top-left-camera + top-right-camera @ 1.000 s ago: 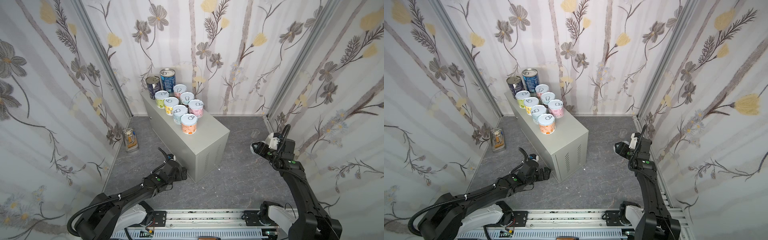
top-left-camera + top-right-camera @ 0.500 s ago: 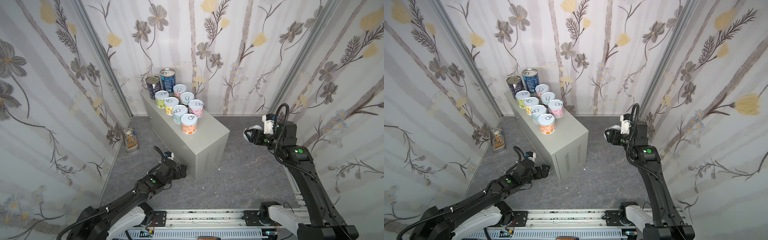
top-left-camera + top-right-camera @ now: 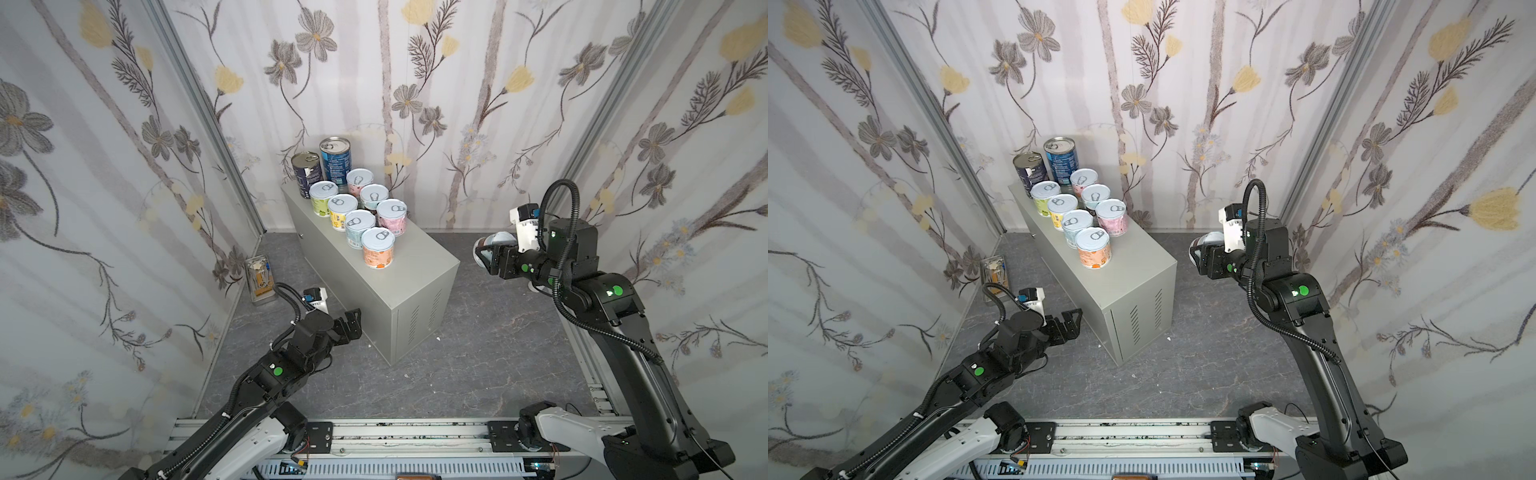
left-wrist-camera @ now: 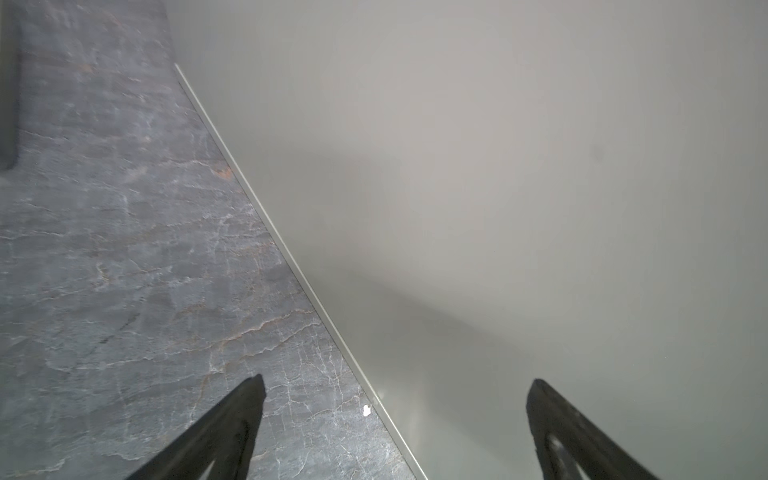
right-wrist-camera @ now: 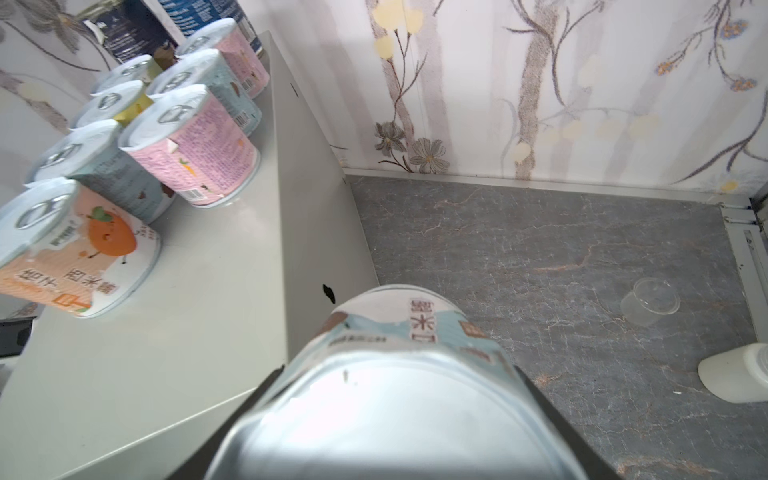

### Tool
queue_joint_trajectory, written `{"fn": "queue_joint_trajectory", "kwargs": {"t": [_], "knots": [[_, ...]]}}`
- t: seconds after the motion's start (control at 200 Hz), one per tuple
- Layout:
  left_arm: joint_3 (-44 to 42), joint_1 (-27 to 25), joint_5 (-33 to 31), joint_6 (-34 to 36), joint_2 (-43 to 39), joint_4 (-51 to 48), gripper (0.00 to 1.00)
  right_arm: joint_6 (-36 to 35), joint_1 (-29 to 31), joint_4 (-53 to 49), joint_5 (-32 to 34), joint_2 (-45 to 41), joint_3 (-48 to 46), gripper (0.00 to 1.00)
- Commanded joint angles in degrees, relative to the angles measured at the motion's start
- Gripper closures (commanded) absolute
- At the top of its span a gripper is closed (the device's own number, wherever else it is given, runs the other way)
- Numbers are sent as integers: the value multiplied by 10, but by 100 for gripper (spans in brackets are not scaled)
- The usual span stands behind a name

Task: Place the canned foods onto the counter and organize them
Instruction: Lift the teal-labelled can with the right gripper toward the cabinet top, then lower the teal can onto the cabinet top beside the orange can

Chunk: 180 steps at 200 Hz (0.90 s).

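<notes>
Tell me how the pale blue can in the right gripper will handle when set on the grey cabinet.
The pale blue labelled metal can looks rigid, so the right gripper probably won't dent it. Held tilted, it could roll if released on its round side. Stood upright on the light grey metal cabinet, it looks squat, likely stable.

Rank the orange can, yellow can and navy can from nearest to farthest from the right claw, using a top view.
In a top view, the right claw, gripping a pale can, is right of the counter.
1. The orange can: near end of the rows.
2. The yellow can: middle of the left row.
3. The navy can: far end, by the wall.
</notes>
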Motion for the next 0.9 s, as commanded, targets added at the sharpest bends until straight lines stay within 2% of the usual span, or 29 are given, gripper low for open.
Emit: {"fn": "queue_joint_trajectory", "kwargs": {"t": [0.0,0.225,0.475,0.669,0.894], "knots": [[39,-1,-50,8,-12,-76,0,-22,22,0,9,15,47,57],[135,1,-90,17,-6,-169,0,-55,86,-74,31,78,168,57],[256,9,-118,54,51,-258,0,-84,159,-144,72,163,295,58],[288,15,-124,65,67,-268,0,-98,194,-173,85,220,357,57],[303,19,-132,71,80,-270,0,-105,223,-179,107,255,367,58]]}}
